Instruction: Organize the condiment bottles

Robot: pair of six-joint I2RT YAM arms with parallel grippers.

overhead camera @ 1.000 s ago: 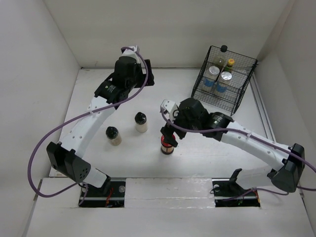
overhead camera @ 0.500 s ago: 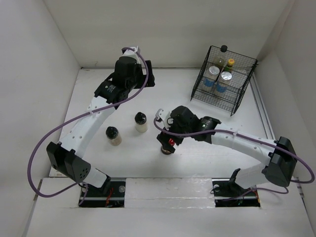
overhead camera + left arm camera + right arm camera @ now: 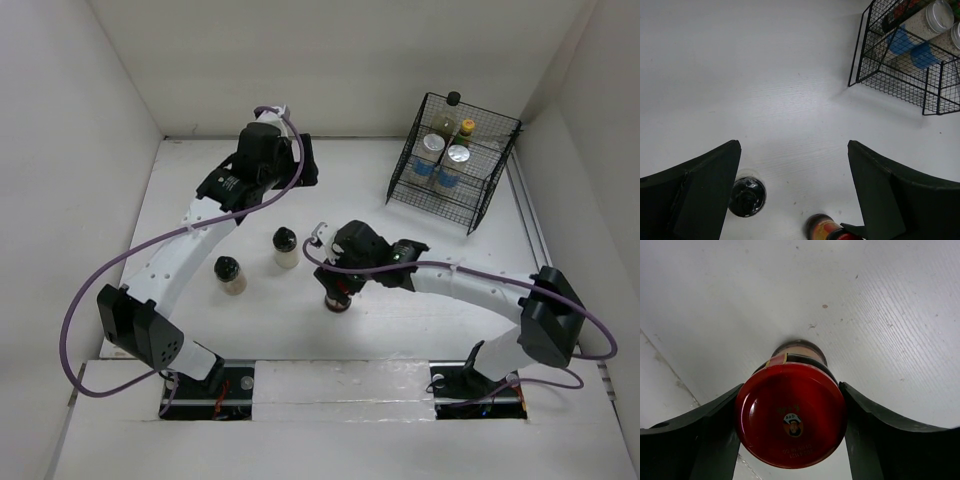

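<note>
Top view: red jar [image 3: 338,302] stands upright on the table [image 3: 340,190], front centre. Right gripper [image 3: 340,286] sits directly over it, so the jar's long axis is vertical and the grab is top-down. Beige jars [image 3: 285,248] stand just to the left. The basket [image 3: 470,205] is well apart at back right. Left gripper [image 3: 298,160] hangs far back, so the right arm is clearly nearer. Left wrist: fingers [image 3: 705,195] spread wide, nothing between them. Right wrist: red lid [image 3: 791,415] fills the gap between both fingers [image 3: 875,440]. The lid hides the contact, so can't tell whether the jar is clamped or just straddled. Likely next: confirm grip, lift straight up.
</note>
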